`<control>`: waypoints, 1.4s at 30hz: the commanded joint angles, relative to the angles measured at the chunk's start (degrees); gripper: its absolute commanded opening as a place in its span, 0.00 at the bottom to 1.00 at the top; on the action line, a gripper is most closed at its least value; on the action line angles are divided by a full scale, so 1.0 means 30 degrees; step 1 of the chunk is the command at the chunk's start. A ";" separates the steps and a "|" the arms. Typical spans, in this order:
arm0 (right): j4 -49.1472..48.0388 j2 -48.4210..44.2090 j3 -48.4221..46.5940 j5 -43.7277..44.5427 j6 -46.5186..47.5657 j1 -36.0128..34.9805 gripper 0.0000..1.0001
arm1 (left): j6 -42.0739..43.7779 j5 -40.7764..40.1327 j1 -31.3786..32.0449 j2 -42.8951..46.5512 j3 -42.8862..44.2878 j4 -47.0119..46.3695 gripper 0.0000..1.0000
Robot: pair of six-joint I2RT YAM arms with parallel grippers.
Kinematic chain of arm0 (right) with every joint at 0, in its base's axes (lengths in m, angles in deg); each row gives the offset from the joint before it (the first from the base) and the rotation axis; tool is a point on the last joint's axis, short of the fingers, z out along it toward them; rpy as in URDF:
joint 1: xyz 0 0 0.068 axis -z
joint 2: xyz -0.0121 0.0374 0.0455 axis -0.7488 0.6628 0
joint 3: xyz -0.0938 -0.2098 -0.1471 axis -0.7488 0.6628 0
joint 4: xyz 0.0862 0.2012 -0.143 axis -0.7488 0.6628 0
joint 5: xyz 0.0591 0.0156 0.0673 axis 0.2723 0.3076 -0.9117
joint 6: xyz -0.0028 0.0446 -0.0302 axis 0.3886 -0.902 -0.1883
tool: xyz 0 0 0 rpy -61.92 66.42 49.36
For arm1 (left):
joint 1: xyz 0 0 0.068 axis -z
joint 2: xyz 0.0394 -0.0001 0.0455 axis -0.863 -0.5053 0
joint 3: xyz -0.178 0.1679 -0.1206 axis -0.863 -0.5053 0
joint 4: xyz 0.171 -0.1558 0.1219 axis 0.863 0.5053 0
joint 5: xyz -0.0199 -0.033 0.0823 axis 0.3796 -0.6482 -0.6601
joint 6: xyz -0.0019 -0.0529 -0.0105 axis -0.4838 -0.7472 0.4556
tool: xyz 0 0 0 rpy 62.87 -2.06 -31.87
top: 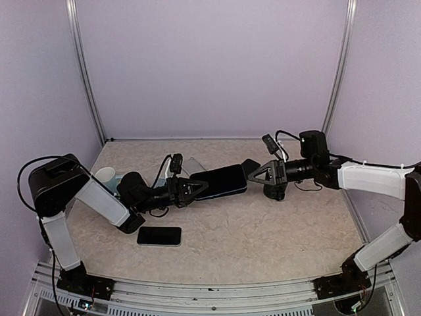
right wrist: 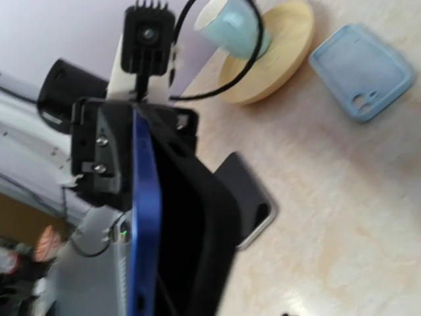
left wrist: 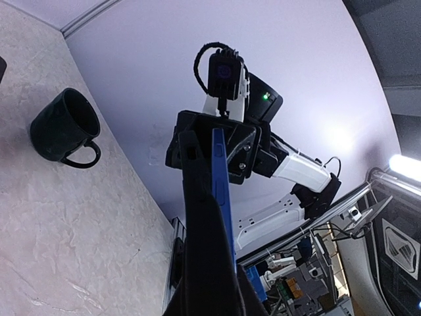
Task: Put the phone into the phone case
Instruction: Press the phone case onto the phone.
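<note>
Where the left arm folds in from the near-left corner, a pale cup (top: 105, 176) stands just behind its elbow; the right wrist view shows that cup sitting on a round wooden plate (right wrist: 289, 59). A second phone (top: 159, 236) lies flat, screen up, on the table (top: 263, 250) in front of the left forearm, apart from everything else. Further right, the left gripper (top: 195, 189) points toward the middle and is clamped on the left end of the phone (top: 220, 179), a dark slab with a blue edge held clear of the table, long side running left to right. Behind it, near the back, a pale blue case (right wrist: 362, 69) lies on the table with its camera cutout showing. In the right wrist view a black case (right wrist: 197, 224) bulges along one face of the phone's blue edge; whether the phone is fully seated in it cannot be told. At the phone's right end the right gripper (top: 252, 174) is part open, its jaws standing wider than the left's, and the phone spans the gap between the two arms. Both wrist views look down the blue edge straight at the opposite gripper. Below the right wrist a black mug (top: 274, 191) stands upright on the table, handle visible from the left wrist.
</note>
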 commanded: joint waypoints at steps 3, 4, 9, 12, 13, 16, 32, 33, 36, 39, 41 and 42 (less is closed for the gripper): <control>0.1897 -0.1792 0.0259 0.3396 0.3121 0.0235 0.44 | -0.0715 -0.1655 -0.0147 0.0577 -0.0135 -0.1834 0.00; 0.2255 -0.2049 0.0346 0.3730 0.3715 0.0222 0.44 | -0.0703 -0.1735 -0.0146 0.0628 -0.0061 -0.1372 0.00; 0.2879 -0.3997 0.0888 0.5936 0.7625 -0.0755 0.45 | -0.0279 -0.2316 -0.0117 0.1329 0.0150 0.0904 0.00; 0.2880 -0.4715 0.1099 0.7132 1.0211 -0.1950 0.45 | 0.0094 -0.2848 -0.0076 0.1979 0.0403 0.2990 0.00; 0.2737 -0.4853 0.1198 0.7423 1.0984 -0.2351 0.45 | 0.0251 -0.2987 -0.0045 0.2129 0.0504 0.3537 0.00; 0.1838 -0.5060 0.1673 0.8001 1.3026 -0.3645 0.44 | 0.0593 -0.3174 0.0126 0.2563 0.0888 0.4846 0.00; 0.0013 -0.1402 0.0988 1.6316 2.1411 -0.9932 0.36 | 0.0125 -0.3384 0.0755 0.2676 0.1472 0.5684 0.00; -0.0123 -0.1312 0.1026 1.6423 2.1455 -1.0017 0.35 | 0.0067 -0.3365 0.0747 0.2617 0.1472 0.5599 0.00; -0.0884 -0.1286 0.1365 1.7266 2.1429 -1.0092 0.32 | -0.0085 -0.3293 0.0755 0.2565 0.1473 0.5313 0.00; -0.1573 -0.1563 0.1758 1.8059 2.1456 -1.0093 0.32 | -0.0132 -0.3225 0.0763 0.2493 0.1473 0.5210 0.00; -0.1811 -0.1781 0.1943 1.8252 2.1540 -1.0093 0.32 | -0.0132 -0.3246 0.0763 0.2413 0.1458 0.5237 0.00; -0.1856 -0.1846 0.1984 1.8273 2.1552 -1.0093 0.32 | -0.0154 -0.3267 0.0763 0.2384 0.1445 0.5239 0.00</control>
